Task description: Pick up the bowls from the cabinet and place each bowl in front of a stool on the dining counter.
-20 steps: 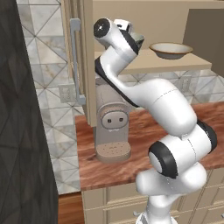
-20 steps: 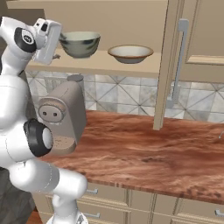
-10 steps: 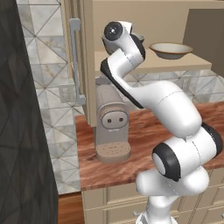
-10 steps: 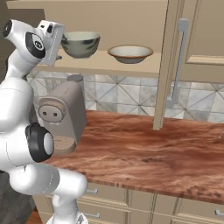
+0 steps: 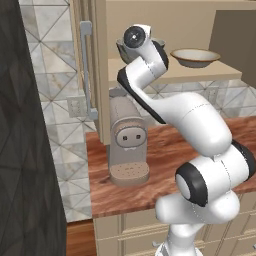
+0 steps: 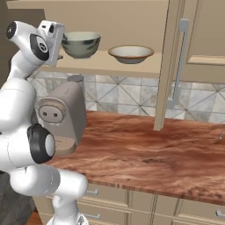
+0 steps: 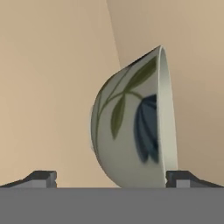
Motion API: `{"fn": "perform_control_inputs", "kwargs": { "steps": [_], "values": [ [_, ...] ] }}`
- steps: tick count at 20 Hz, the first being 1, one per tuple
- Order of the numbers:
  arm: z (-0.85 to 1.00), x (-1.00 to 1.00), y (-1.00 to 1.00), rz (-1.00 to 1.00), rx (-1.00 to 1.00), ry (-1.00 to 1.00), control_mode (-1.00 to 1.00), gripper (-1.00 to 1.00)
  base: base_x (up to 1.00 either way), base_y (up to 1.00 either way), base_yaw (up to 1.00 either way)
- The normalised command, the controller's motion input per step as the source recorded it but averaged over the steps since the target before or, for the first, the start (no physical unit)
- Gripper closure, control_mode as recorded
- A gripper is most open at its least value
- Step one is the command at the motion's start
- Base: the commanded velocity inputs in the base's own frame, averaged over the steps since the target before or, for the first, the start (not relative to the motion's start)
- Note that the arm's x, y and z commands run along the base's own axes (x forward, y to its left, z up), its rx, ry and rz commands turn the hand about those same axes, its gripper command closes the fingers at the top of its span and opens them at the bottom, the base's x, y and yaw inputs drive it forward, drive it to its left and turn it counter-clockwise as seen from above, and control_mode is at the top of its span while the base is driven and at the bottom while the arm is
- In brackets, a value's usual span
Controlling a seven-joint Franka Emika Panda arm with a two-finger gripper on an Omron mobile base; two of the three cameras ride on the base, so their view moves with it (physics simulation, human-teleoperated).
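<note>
The cabinet (image 6: 198, 38) stands open, and both bowls rest on its shelf (image 6: 110, 68). The deep grey-green bowl (image 6: 81, 44) (image 7: 127, 131) has a leaf pattern and sits at the shelf's left end. To its right is the wide cream bowl (image 5: 195, 56) (image 6: 131, 53). My gripper (image 6: 60, 43) (image 7: 111, 178) is level with the grey-green bowl, right beside it. It is open, with one fingertip on each side of the bowl's near part and no visible contact. In the left base view the hand hides most of that bowl (image 5: 120, 49). The stool and the dining counter are out of view.
A beige coffee machine (image 5: 127, 145) (image 6: 61, 114) stands on the reddish-brown counter (image 6: 145, 154) directly under the shelf and the arm. The open doors with grey bar handles (image 5: 86, 65) (image 6: 181, 61) flank the shelf. A dark tall panel (image 5: 25, 150) bounds the left side.
The hand has turned and edged a little closer to the grey-green bowl. The gripper stays open and both bowls have not moved.
</note>
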Motion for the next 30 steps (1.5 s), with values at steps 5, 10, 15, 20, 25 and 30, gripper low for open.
{"fn": "perform_control_inputs", "kwargs": {
  "steps": [5,10,15,20,25,30],
  "values": [
    [0.08,0.04,0.02,0.01,-0.05,-0.01,-1.0,-1.0,0.0,0.0,0.0],
    [0.02,0.19,0.03,0.03,-0.01,0.0,-1.0,-1.0,0.0,0.0,0.0],
    [0.0,0.32,0.01,0.04,0.0,0.0,-1.0,-1.0,0.0,0.0,0.0],
    [0.0,0.33,0.0,0.02,0.0,0.0,-1.0,-1.0,0.0,0.0,0.0],
    [0.0,0.22,0.0,0.0,0.0,0.0,-1.0,-1.0,0.0,0.0,0.0],
    [-0.02,0.15,0.0,0.0,0.0,0.0,-1.0,-1.0,0.0,0.0,0.0]
  ]
}}
